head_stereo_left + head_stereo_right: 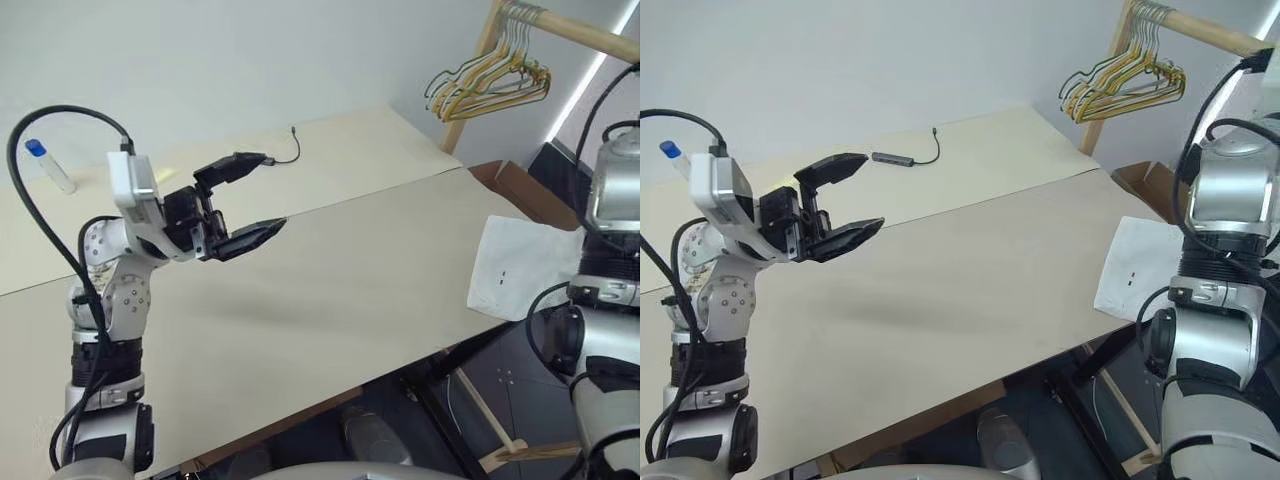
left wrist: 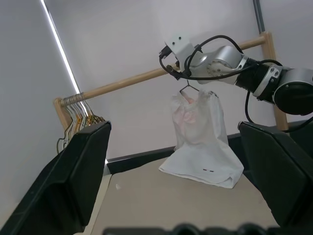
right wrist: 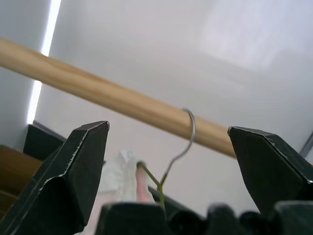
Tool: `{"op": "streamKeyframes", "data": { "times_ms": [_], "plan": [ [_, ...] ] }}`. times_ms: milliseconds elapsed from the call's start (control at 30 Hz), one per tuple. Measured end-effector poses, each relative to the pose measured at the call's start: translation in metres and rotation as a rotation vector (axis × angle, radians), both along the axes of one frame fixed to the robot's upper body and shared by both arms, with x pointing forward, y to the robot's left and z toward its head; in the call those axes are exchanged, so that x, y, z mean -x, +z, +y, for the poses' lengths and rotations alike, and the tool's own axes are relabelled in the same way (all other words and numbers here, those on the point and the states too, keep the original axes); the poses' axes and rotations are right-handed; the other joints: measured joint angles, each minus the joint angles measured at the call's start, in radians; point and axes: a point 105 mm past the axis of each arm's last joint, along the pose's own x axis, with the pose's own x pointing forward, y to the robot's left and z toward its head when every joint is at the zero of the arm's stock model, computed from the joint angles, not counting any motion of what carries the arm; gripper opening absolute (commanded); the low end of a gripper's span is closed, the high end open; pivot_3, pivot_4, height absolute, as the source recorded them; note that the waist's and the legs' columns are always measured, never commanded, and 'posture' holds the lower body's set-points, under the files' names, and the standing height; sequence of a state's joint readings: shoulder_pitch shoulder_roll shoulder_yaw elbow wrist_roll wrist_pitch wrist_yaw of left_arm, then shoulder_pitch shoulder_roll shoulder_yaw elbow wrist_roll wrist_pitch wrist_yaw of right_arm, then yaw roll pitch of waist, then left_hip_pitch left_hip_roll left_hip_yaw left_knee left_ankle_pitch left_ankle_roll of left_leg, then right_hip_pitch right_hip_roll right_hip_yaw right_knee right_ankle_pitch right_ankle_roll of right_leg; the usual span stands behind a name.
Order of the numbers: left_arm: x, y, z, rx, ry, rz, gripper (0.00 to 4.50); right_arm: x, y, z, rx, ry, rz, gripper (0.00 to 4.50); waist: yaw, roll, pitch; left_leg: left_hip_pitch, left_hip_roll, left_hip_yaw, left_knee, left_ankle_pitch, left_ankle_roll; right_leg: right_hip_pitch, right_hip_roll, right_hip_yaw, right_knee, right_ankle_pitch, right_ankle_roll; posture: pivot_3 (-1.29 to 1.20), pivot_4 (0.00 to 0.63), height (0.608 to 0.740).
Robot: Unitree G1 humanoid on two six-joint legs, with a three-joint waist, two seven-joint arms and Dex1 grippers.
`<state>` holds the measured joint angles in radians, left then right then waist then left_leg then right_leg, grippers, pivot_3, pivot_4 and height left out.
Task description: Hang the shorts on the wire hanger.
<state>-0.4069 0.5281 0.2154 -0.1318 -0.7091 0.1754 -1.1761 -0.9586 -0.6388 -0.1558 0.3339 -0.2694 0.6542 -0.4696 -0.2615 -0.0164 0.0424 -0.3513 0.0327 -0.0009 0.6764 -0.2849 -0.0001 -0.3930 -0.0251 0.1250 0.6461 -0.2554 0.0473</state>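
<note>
Nearest to us, the left hand (image 1: pixel 258 194) hovers above the pale beige worktop (image 1: pixel 330 290), its two black fingers spread wide with nothing between them. Just beyond it on the worktop lie a slim dark adapter with a thin black cable (image 1: pixel 282 156) and, off to the left, a clear tube with a blue cap (image 1: pixel 48 164). At the right edge, the white thin-fabric shorts (image 2: pixel 200 142) hang from the thin dark wire hanger (image 3: pixel 168 171) — its curved hook is over the round wooden rail (image 2: pixel 142 77), and the lower hem rests on the worktop's corner. The right hand (image 2: pixel 172 59) sits up by that hook, fingers wide apart, gripping nothing. Farthest along the rail, a bunch of yellowish and dark wire hangers (image 1: pixel 490 80) is clustered together.
</note>
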Motion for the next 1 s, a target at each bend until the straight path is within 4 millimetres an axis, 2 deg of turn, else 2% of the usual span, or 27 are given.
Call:
{"op": "streamKeyframes", "data": {
  "times_ms": [233, 367, 467, 600, 700, 867, 1000],
  "plan": [
    [0.001, -0.013, 0.028, -0.045, 0.173, 0.073, 4.50, -0.031, -0.007, 0.067, 0.150, 0.362, 0.059, 4.48, 0.023, 0.000, 0.000, 0.000, 0.000, -0.001, 0.000, 0.000, 0.000, 0.000, 0.000, -0.001, 0.000, 0.000, 0.000, -0.01, 0.000, 0.740],
    [0.005, -0.024, 0.047, -0.043, 0.291, 0.150, 4.50, -0.047, -0.029, 0.110, 0.147, 0.626, 0.151, 4.48, 0.057, -0.001, 0.000, 0.001, 0.001, -0.002, 0.000, 0.000, 0.000, -0.003, 0.000, -0.002, 0.000, 0.002, -0.003, 0.04, 0.000, 0.740],
    [0.013, -0.035, 0.055, -0.059, 0.343, 0.187, 4.50, -0.052, -0.056, 0.140, 0.139, 0.828, 0.279, 4.48, 0.098, -0.001, 0.001, -0.002, 0.001, -0.002, 0.000, 0.000, 0.000, -0.009, -0.001, -0.002, 0.001, 0.004, -0.006, 0.09, 0.000, 0.740],
    [0.019, -0.046, 0.063, -0.066, 0.398, 0.237, 4.50, -0.050, -0.096, 0.173, 0.109, 1.044, 0.420, 4.48, 0.157, -0.002, 0.001, -0.003, 0.001, -0.001, 0.000, 0.000, 0.000, -0.012, -0.001, -0.003, 0.001, 0.004, -0.007, 0.14, 0.000, 0.740],
    [0.026, -0.053, 0.069, -0.076, 0.450, 0.263, 4.50, -0.044, -0.117, 0.192, 0.128, 1.181, 0.508, 4.48, 0.201, -0.003, 0.001, -0.003, 0.001, 0.000, 0.000, 0.000, 0.000, -0.012, -0.001, -0.003, 0.001, 0.004, -0.007, 0.17, 0.000, 0.740],
    [0.038, -0.067, 0.070, -0.100, 0.479, 0.312, 4.50, -0.032, -0.148, 0.217, 0.188, 1.340, 0.664, 4.48, 0.254, -0.004, 0.002, -0.003, 0.001, 0.000, 0.001, 0.000, 0.000, -0.012, -0.001, -0.004, 0.001, 0.005, -0.008, 0.21, 0.000, 0.740],
    [0.042, -0.070, 0.070, -0.103, 0.502, 0.325, 4.50, -0.022, -0.164, 0.231, 0.238, 1.422, 0.742, 4.48, 0.285, -0.004, 0.002, -0.003, 0.001, 0.000, 0.001, 0.000, 0.000, -0.012, -0.001, -0.005, 0.001, 0.005, -0.009, 0.23, 0.000, 0.740]
  ]
}}
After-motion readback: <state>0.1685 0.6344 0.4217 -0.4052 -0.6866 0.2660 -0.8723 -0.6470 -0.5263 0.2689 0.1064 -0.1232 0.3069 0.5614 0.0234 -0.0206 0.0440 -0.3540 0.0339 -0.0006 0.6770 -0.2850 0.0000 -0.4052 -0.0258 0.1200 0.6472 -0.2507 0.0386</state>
